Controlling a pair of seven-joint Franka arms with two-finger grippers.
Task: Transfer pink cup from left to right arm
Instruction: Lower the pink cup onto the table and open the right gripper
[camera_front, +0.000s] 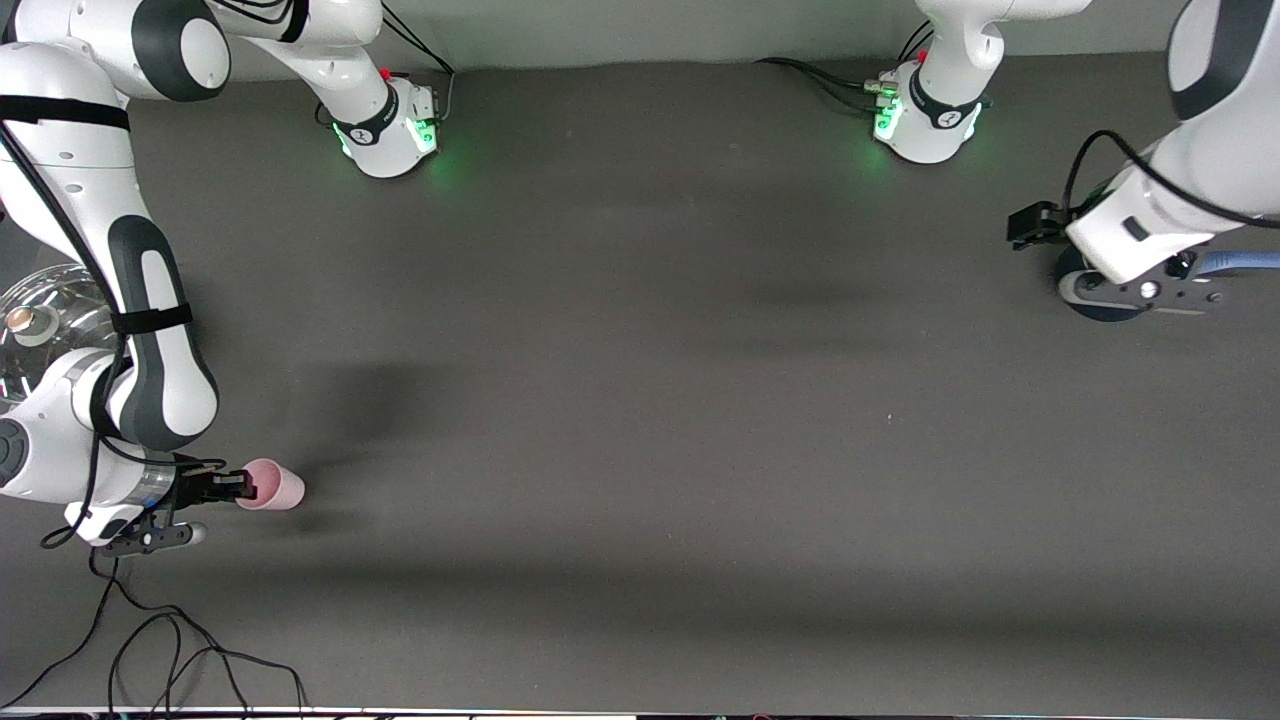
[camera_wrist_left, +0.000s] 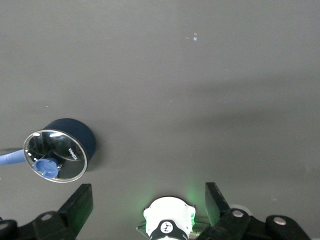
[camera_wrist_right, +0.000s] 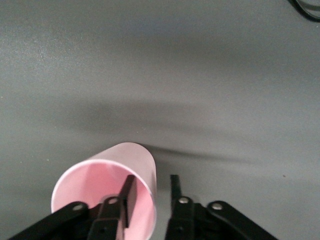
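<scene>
**Pink cup just released by right gripper at its rim**

Pink cup stands at the right gripper, on the counter at the right arm's end, low in the front view. Cup is upright, mouth toward the gripper, closed base down on the counter. A shadow lies just under it.

Right wrist view: cup is no longer pinched by the wall at the rim. One finger is inside the mouth, the other outside against the wall. Fingers are partly open, the cup wall loose between them.

Left gripper is at the left arm's end of the counter, well apart from the cup, holding nothing. Left wrist view shows its fingers spread wide with a white robot arm base between them. That arm is moving.

Under the left arm stands a dark blue pot with a blue handle. In the left wrist view the pot carries a glass lid with a blue knob.

At the right arm's end, partly hidden by the arm, is a shiny glass lid.
</scene>
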